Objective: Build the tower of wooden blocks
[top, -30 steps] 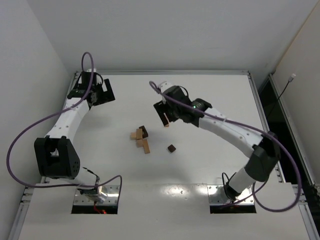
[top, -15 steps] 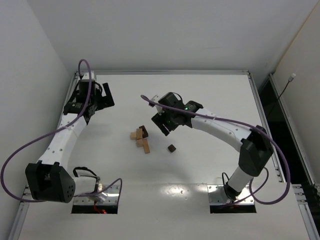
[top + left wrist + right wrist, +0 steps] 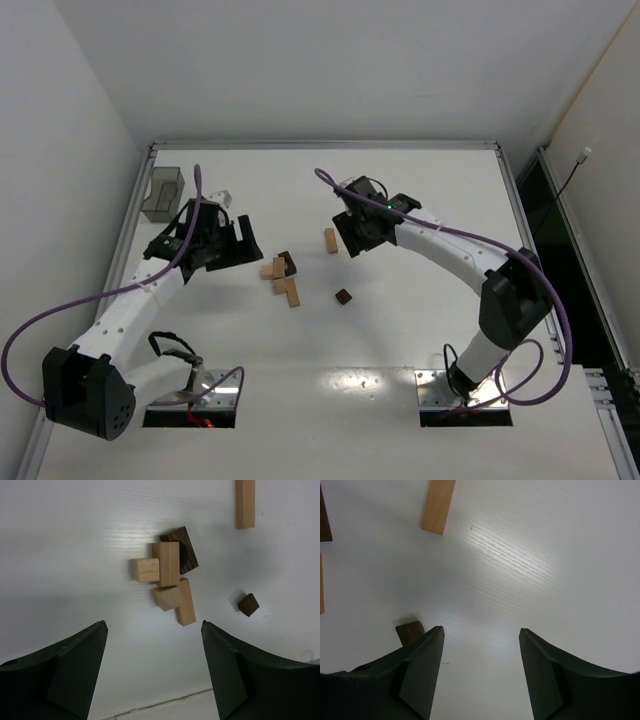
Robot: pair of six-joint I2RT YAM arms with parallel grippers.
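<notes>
- Your right hand stood open, empty; tan bar lay nearest it, ahead-left, lengthwise away.
- Your left hand stood open, empty, facing the block pile.

**A:** Where is there room on the surface?

**B:** The right half and the strip along the near edge lie open.

**A:** And the middle?

**B:** The block pile sits at the centre. A tan bar lies apart toward the far right of it, and a dark cube lies apart on its near right. There are gaps between all three.

**A:** What crowds them?

**B:** The left jaws hang just left of the pile, spread wide with nothing between them. The right jaws hang just right of the bar. A grey bin fills the far-left corner.
</notes>
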